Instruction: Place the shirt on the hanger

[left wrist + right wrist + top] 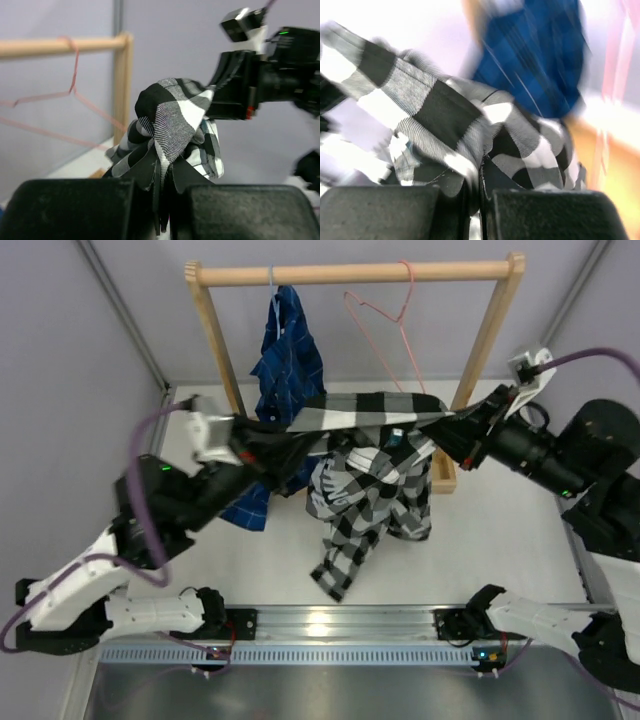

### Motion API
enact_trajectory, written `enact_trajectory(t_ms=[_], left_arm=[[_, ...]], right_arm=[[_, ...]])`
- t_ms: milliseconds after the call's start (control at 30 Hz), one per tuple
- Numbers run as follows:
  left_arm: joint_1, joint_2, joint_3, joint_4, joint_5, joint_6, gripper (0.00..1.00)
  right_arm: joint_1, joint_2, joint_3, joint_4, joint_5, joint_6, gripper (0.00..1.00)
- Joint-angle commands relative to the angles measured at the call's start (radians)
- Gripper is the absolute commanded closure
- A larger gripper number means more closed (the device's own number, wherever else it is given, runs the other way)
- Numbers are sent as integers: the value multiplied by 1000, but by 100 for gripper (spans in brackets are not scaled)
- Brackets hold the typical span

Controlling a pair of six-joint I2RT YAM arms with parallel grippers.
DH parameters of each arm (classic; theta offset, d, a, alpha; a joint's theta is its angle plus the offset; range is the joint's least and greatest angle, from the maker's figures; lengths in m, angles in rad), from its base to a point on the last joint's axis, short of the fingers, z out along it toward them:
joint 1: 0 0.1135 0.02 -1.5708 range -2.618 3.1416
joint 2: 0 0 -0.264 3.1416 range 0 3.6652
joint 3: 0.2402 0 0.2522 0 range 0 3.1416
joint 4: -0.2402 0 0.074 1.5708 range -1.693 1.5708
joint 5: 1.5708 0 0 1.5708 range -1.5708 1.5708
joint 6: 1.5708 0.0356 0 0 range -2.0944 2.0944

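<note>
Though vague overhead, shirt (172, 117) pinch close-up.

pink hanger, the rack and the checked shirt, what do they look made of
Pink hanger: thin wire, probably coated metal, slender with sharp bends. Rack: pale bare wood, matt, round rail. Checked shirt: soft woven cloth, maybe cotton; it drapes and shows fine weave lines.

The black-and-white checked cloth shirt (370, 490) is stretched out up high, the rest hanging down. Behind it, the thin pink wire hanger (397, 320) hangs on the wooden bar (350, 273).
</note>
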State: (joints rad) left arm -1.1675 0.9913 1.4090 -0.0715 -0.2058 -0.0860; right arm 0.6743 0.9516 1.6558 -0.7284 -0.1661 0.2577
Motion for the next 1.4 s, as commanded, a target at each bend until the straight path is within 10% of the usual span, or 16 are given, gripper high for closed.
enact_trajectory(t_ms=[0, 200, 400, 633, 867, 1067, 1367], left_arm=[[-3, -117, 51, 116, 195, 29, 100], [-3, -194, 6, 142, 313, -84, 100], [-3, -152, -247, 139, 117, -293, 100], [-3, 7, -547, 36, -288, -654, 100], [2, 297, -530, 59, -345, -707, 100], [35, 360, -504, 19, -351, -736, 100], [48, 397, -496, 36, -319, -765, 100]], right_arm=[[11, 128, 332, -49, -114, -72, 100], [11, 266, 667, -262, 31, -113, 100], [10, 90, 178, -423, 365, -112, 100], [11, -186, -429, -349, 378, 17, 96], [11, -174, -710, -112, 257, 78, 80], [11, -172, -824, -43, 258, 93, 32], [14, -275, -875, -42, 473, 302, 35]])
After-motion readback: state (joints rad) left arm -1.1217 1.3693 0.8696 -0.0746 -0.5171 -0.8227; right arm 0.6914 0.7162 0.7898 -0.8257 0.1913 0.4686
